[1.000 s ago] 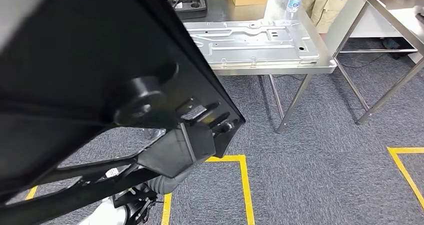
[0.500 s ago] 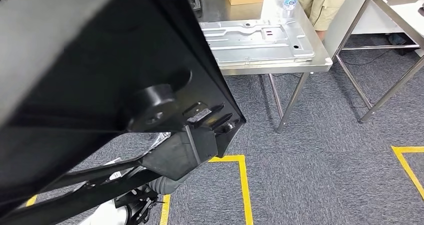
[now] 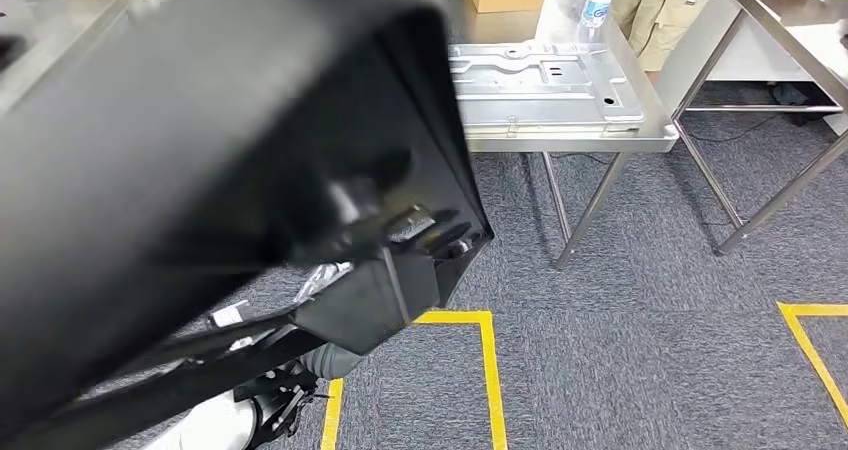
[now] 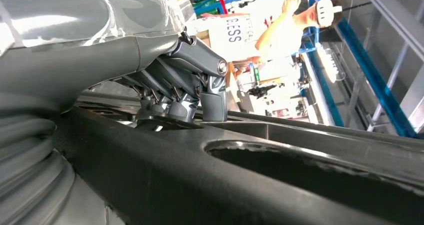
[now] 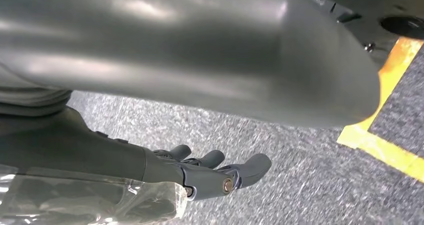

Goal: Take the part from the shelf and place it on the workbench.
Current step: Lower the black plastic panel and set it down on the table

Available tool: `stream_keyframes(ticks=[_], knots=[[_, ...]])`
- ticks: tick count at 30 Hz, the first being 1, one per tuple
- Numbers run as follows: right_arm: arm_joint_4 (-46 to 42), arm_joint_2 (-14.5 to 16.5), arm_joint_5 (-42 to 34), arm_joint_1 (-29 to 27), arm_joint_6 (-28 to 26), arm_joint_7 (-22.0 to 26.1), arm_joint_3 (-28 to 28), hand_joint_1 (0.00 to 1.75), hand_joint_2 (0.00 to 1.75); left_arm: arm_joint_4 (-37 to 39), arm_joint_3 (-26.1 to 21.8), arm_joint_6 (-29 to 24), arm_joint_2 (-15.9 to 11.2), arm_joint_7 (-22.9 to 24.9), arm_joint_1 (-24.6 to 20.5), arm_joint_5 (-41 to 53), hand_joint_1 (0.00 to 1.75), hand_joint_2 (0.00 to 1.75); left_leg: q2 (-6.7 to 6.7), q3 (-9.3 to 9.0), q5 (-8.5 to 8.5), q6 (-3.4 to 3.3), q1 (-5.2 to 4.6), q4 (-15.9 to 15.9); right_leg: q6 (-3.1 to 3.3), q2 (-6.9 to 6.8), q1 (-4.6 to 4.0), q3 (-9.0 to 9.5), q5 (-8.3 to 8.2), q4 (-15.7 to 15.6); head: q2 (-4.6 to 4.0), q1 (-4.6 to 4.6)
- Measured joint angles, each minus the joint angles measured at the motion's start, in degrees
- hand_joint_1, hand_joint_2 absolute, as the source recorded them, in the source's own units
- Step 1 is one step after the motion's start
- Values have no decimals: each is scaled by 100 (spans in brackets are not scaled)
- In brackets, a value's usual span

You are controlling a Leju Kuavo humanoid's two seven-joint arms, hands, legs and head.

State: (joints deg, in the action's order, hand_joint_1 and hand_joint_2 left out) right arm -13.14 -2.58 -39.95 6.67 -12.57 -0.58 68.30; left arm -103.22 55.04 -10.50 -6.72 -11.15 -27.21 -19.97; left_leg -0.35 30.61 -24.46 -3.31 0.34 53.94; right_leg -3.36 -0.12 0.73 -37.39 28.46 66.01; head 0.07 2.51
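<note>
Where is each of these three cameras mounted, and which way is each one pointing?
Head view: high on the body, facing forward and down past the big black part to the steel workbench and carpet.
Left wrist view: behind the left hand, whose fingers rest on the part; shelving and a person lie beyond.
Right wrist view: behind the right hand, facing the carpet under the part.
Shared: all three show the black part; head and right wrist views show yellow floor tape.

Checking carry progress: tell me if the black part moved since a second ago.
Yes: the black part tilted, upper edge swinging right over more of the metal plate.
</note>
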Motion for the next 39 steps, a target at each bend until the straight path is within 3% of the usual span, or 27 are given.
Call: stream_keyframes(ticks=[2, 3, 7, 9, 11, 12, 13, 14, 16, 18, 22, 24, 26, 27, 28, 29, 30, 32, 34, 37, 39], knots=[[0, -10, 16, 8, 1, 0, 0, 0, 0, 29, 1, 18, 1, 9, -50, -12, 175, 175, -12, -3, -17, 28, -18, 10, 37, 6, -11, 399, -317, -823, 0, 1], [0, -14, 21, 10, 2, -1, 0, 0, 0, 43, 1, 25, 1, 18, -77, -15, 175, 175, -14, 3, -23, 45, -30, 15, 60, 9, -19, 499, -380, -1049, 0, 1], [-1, -10, 31, 12, 3, -1, 0, 0, 0, 95, 2, 52, 4, 66, -165, -21, 175, 175, -8, 50, -74, 141, -28, 63, 174, 11, -21, 523, -408, -1160, 0, -7], [-1, -13, 36, 20, 3, -1, 0, 0, 0, 111, 2, 60, 5, 76, -211, -21, 175, 175, -3, 253, -330, 207, -11, 501, 234, 5, 5, 531, -420, -1180, 0, -28], [0, -19, 37, 19, 4, 1, 0, 0, 0, 138, 3, 62, 4, 83, -234, -21, 175, 175, -1, 651, -688, 257, 10, 1356, 257, -4, -2, 531, -415, -1179, 0, -48], [0, -18, 37, 16, 4, 1, 1, 0, 0, 156, 3, 62, 4, 87, -236, -21, 175, 175, -1, 825, -783, 272, 16, 1700, 258, -8, -8, 531, -414, -1178, 0, -50], [0, -17, 39, 13, 4, 1, 1, 0, 0, 176, 4, 64, 4, 97, -239, -22, 175, 175, -1, 902, -766, 273, 18, 1830, 258, -10, -12, 534, -412, -1177, 0, -51], [0, -17, 42, 12, 4, 2, 2, 0, 0, 195, 4, 67, 4, 108, -248, -29, 175, 175, -1, 860, -642, 264, 17, 1705, 255, -9, -14, 540, -410, -1177, 0, -52], [0, -16, 49, 14, 4, 9, 4, 0, 0, 229, 4, 84, 5, 142, -295, -60, 175, 175, 3, 505, -243, 222, 14, 907, 239, -7, -15, 562, -403, -1176, 0, -53], [0, -15, 56, 18, 4, 30, 6, 0, 0, 261, 4, 101, 9, 173, -361, -86, 175, 175, 4, 192, -19, 165, -9, 236, 197, -3, -34, 555, -397, -1167, 0, -54], [0, -16, 81, 20, 4, 54, 7, 0, 0, 324, 4, 123, 20, 201, -422, -108, 175, 175, -1, 131, 26, 45, -50, 77, 85, 2, -20, 517, -382, -1137, 0, -53], [0, -16, 82, 21, 4, 57, 7, 0, 0, 345, 4, 136, 36, 210, -464, -110, 175, 175, 7, 121, 45, -19, -36, 60, 30, 6, -3, 358, -142, -763, 0, -49], [0, -15, 84, 18, 4, 51, 8, 0, 0, 366, 8, 148, 47, 215, -491, -115, 175, 175, 12, 122, 45, -55, -45, 61, 0, 6, 2, -21, 256, 67, 0, -43], [0, -15, 84, 15, 4, 47, 9, 0, 0, 381, 12, 153, 49, 217, -494, -118, 175, 175, 11, 123, 44, -62, -53, 62, -6, 6, 3, -202, 385, 442, 0, -44], [0, -15, 85, 11, 4, 43, 9, 0, 0, 398, 16, 156, 49, 219, -496, -119, 175, 175, 9, 122, 43, -67, -61, 62, -7, 6, 3, -303, 413, 644, 0, -44], [0, -15, 85, 9, 4, 40, 10, 0, 0, 414, 21, 156, 50, 220, -501, -119, 175, 175, 4, 116, 42, -69, -66, 63, 0, 6, 2, -282, 322, 593, 0, -44], [0, -15, 85, 8, 5, 40, 10, 0, 0, 427, 25, 157, 53, 221, -510, -119, 175, 175, -2, 106, 41, -70, -69, 63, 17, 7, -1, -142, 139, 299, 0, -44], [0, -25, 85, 14, 9, 40, 10, 0, 0, 438, 28, 158, 65, 221, -538, -119, 175, 175, -15, 93, 36, -63, -82, 67, 78, 8, -25, 300, -255, -605, 0, -43], [0, -37, 86, 21, 15, 39, 10, 0, 0, 440, 30, 158, 76, 221, -558, -119, 175, 175, -18, 106, 31, -37, -91, 71, 126, 8, -62, 539, -407, -1128, 0, -43], [-1, -32, 87, 16, 17, 38, 11, 0, 0, 444, 35, 158, 82, 221, -569, -121, 175, 175, -13, 122, 14, 39, -86, 78, 172, 5, -55, 555, -426, -1208, 0, -42], [-2, -21, 88, 18, 17, 38, 11, 0, 0, 445, 35, 160, 84, 221, -584, -123, 175, 175, -11, 256, -182, 106, -74, 377, 221, -3, -6, 572, -455, -1248, 0, -60]])
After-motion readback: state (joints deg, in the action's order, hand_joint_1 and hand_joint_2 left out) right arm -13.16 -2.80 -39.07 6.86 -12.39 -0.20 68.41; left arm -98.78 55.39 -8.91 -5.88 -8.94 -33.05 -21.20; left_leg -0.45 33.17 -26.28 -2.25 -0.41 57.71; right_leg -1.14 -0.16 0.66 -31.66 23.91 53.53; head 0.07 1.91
